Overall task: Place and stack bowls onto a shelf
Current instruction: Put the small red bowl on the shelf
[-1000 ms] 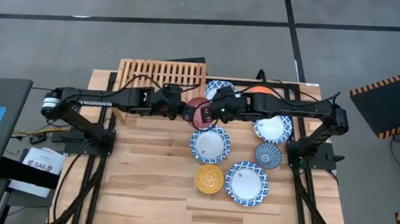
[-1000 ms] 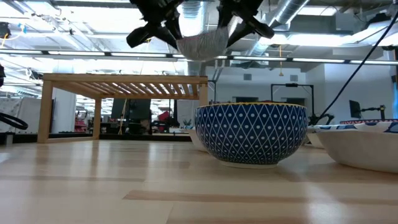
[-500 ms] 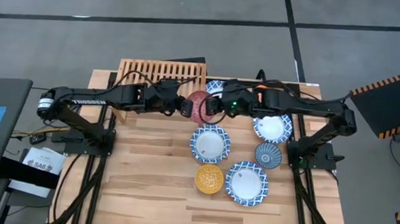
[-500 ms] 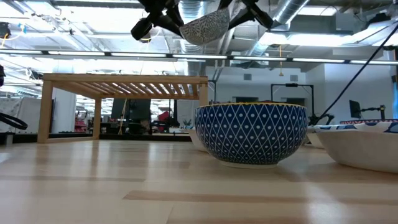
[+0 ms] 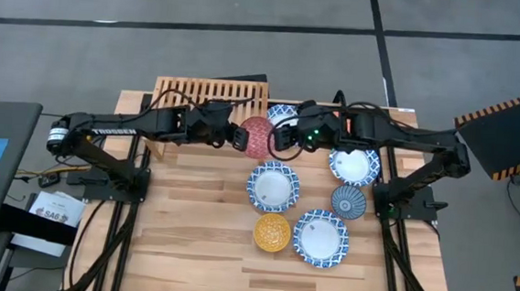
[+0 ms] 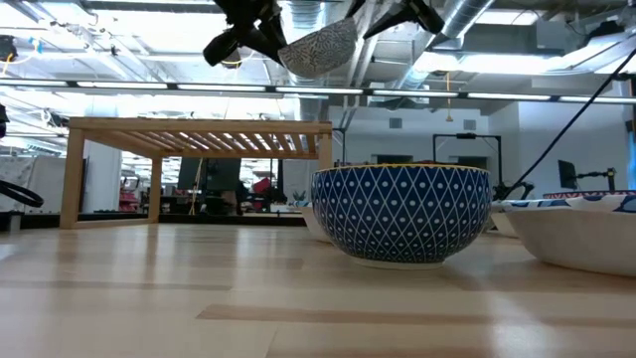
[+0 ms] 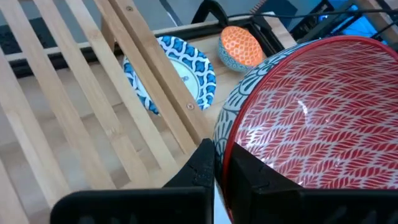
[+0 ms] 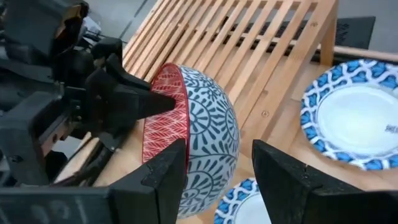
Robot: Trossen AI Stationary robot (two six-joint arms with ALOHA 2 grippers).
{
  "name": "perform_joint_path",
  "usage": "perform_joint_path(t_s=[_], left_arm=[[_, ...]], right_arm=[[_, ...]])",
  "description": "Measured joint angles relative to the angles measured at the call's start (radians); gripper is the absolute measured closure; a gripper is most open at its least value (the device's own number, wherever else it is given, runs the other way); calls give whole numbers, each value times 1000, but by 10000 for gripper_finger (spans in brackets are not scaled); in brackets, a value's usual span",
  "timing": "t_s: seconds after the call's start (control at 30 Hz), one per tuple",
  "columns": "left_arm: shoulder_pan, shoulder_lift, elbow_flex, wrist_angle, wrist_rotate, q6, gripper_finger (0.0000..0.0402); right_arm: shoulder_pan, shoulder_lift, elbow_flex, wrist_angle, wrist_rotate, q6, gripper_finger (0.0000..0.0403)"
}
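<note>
The red bowl point(image 5: 257, 136), red inside and grey-patterned outside, hangs in the air just off the right end of the light-wood slatted shelf point(image 5: 210, 101). It is tipped, and its mouth faces my left arm. My left gripper point(image 5: 239, 137) is shut on the bowl's rim. My right gripper point(image 5: 283, 139) is open on the bowl's other side, and its fingers point(image 8: 166, 177) stand on either side of the bowl's outer wall point(image 8: 211, 134). I cannot tell whether they touch it. In the low view the bowl point(image 6: 318, 45) is well above the shelf top point(image 6: 199, 125). My left gripper pinches the red bowl's rim point(image 7: 219, 144) on the side toward the table's left. One finger point(image 7: 249, 177) is inside the bowl and one point(image 7: 200, 165) is outside. The fingers slant down from the table's left. The bowl is lifted clear and tilted.
Wide blue-and-white bowls lie on the table point(image 5: 273, 186), point(image 5: 320, 238), point(image 5: 354, 166), and one more lies beside the shelf point(image 7: 180, 68). There are also a yellow bowl point(image 5: 272, 232), a dark blue bowl point(image 5: 349, 201) and an orange bowl point(image 7: 241, 46). The near left of the tabletop point(image 5: 180, 241) is bare.
The red bowl has risen and tipped from level onto a slant. With both grippers it has gone a little toward the table's far edge and the shelf.
</note>
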Motion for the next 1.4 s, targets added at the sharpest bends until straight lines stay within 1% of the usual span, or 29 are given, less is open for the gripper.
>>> perform_joint_path(t_s=[0.2,0.3,0.37,0.5,0.63,0.7,0.8,0.9,1.0,1.2,1.4], left_arm=[[-1,-10,10,-39,4,13,400],[6,-56,18,-49,7,36,400],[18,-98,41,-101,2,56,400],[78,-160,132,-305,-29,112,400],[183,-183,260,-577,-59,150,400],[258,-177,305,-686,-32,168,400],[374,-175,334,-808,46,202,400],[492,-172,333,-885,112,249,401],[590,-167,325,-922,141,282,401],[748,-160,254,-913,156,311,401],[851,-158,134,-848,298,341,401]], right_arm=[[0,-4,1,-13,-6,-8,194],[-2,-27,-1,-44,9,-34,194],[-3,-42,0,-55,14,-47,194],[-5,-68,0,-110,13,-48,194],[-9,-82,0,-134,32,-48,194],[-9,-82,0,-138,38,-48,194],[-7,-78,0,-142,33,-48,194],[-7,-71,0,-140,29,-48,194],[-6,-57,-3,-146,27,-48,194],[-4,-59,-4,-141,11,-45,194],[0,-59,-4,-142,-2,-45,194]])
